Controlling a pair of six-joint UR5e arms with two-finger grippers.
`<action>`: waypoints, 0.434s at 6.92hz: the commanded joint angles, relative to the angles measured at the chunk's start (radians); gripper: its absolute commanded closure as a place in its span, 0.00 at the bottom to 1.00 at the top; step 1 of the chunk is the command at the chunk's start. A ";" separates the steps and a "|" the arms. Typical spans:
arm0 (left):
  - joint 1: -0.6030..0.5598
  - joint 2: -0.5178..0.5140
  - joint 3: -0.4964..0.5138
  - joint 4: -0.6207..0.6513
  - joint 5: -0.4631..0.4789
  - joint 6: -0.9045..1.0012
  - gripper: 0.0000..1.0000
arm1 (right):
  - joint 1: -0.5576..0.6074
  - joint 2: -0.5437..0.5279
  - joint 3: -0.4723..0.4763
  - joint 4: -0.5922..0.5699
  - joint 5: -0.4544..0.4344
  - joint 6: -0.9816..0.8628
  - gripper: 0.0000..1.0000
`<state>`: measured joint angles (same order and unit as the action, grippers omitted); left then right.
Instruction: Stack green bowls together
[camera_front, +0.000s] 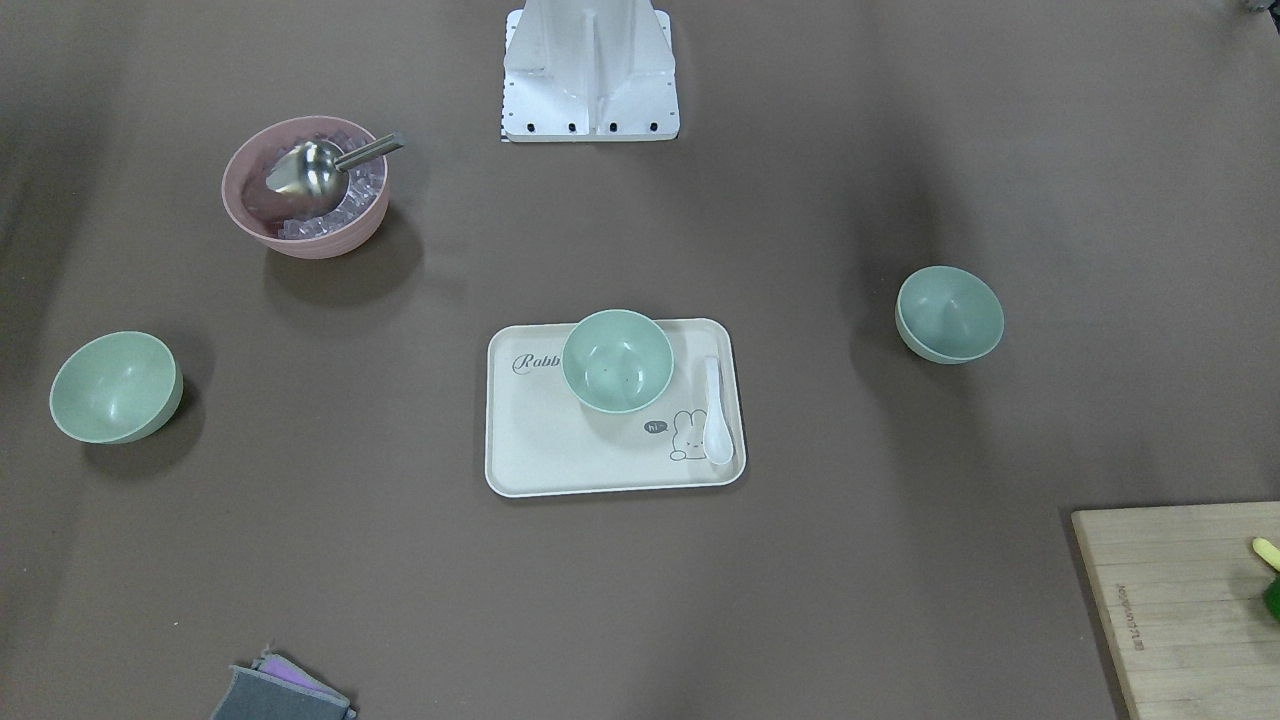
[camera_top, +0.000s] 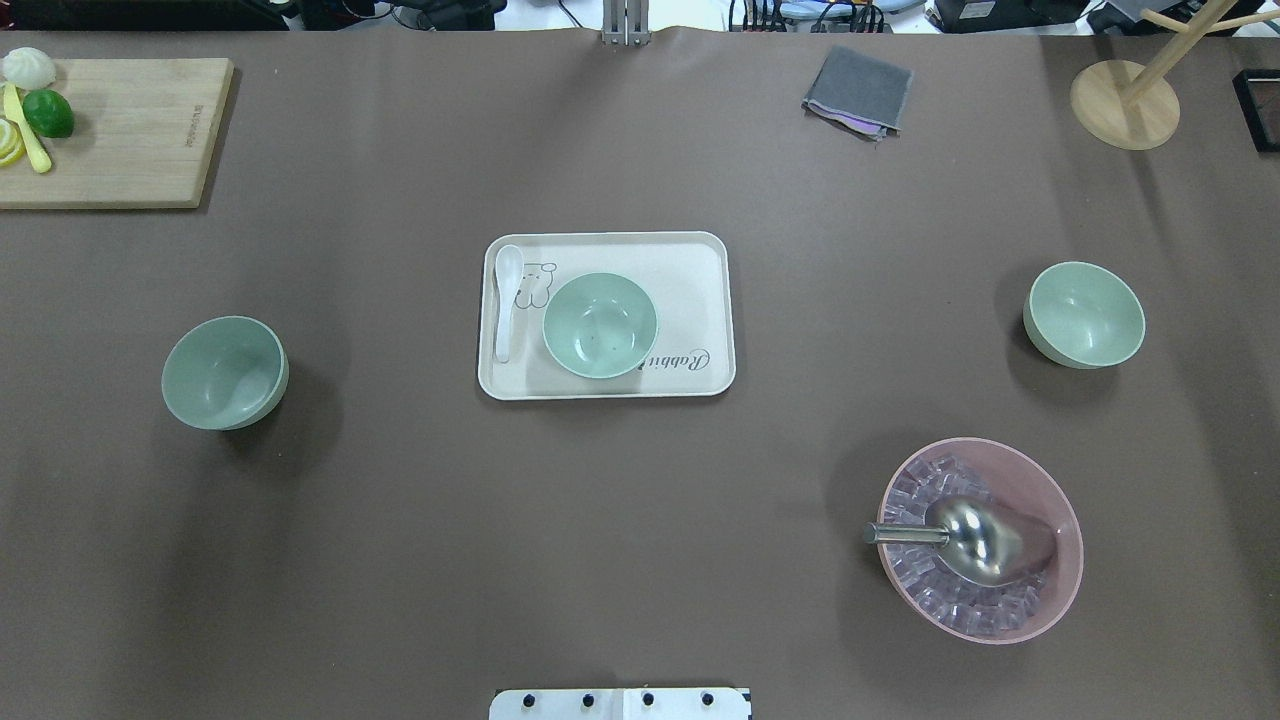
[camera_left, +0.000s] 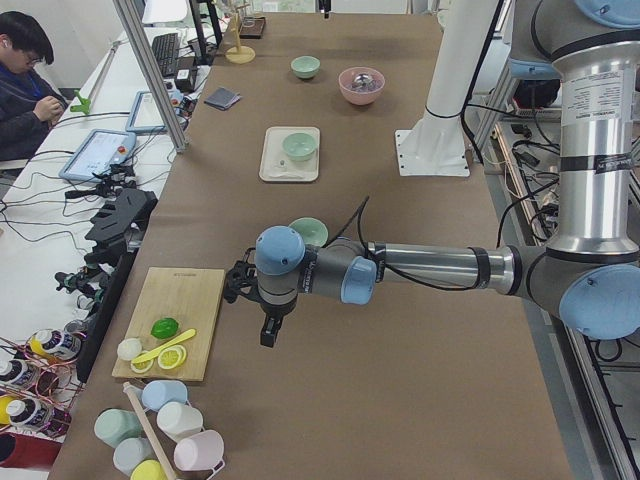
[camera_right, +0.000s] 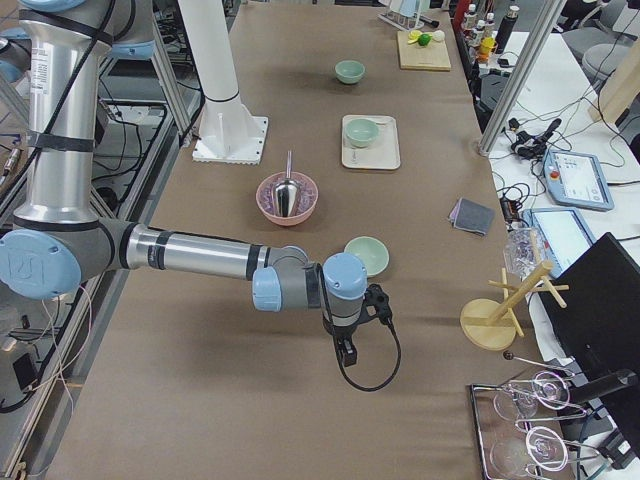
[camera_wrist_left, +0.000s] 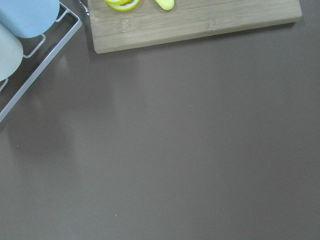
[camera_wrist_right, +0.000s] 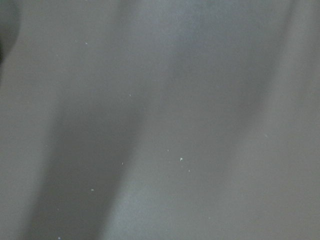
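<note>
At the tabletop's left end, the left fingers hang pointing down over bare brown cover. Nothing shows in them; wide or narrow, cannot tell from the side view. The right fingers hang the same way at the opposite end, spread likewise unreadable (both wrist cameras show no fingers).

The three green bowls all stand apart, mouths up, none nested:
- The left bowl stands just inward of the left fingers, toward the middle. The left arm is plainly nearer.
- The centre bowl sits on the cream tray.
- The right bowl stands inward of the right fingers, so it falls to the right arm.

The bowls are round, so they have no long axis, and a rim pinch from above looks the likely grasp.

A white spoon lies on the tray just beside the centre bowl, on the left bowl's side. The pink bowl of ice, with its metal scoop, stands near the right bowl, on the robot's side. The cutting board and grey cloth lie well apart.
</note>
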<state>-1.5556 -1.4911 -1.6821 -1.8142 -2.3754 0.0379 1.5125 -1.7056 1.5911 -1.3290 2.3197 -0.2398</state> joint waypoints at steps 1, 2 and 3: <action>0.000 0.000 0.013 -0.277 0.024 -0.004 0.00 | 0.000 0.011 -0.002 0.155 0.030 0.069 0.00; 0.002 -0.026 0.022 -0.334 0.033 -0.010 0.00 | 0.000 0.012 -0.005 0.218 0.027 0.070 0.00; 0.006 -0.052 0.088 -0.362 0.018 0.000 0.00 | 0.000 0.026 0.001 0.234 0.033 0.074 0.00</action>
<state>-1.5531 -1.5157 -1.6477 -2.1198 -2.3510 0.0320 1.5125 -1.6914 1.5880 -1.1360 2.3482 -0.1740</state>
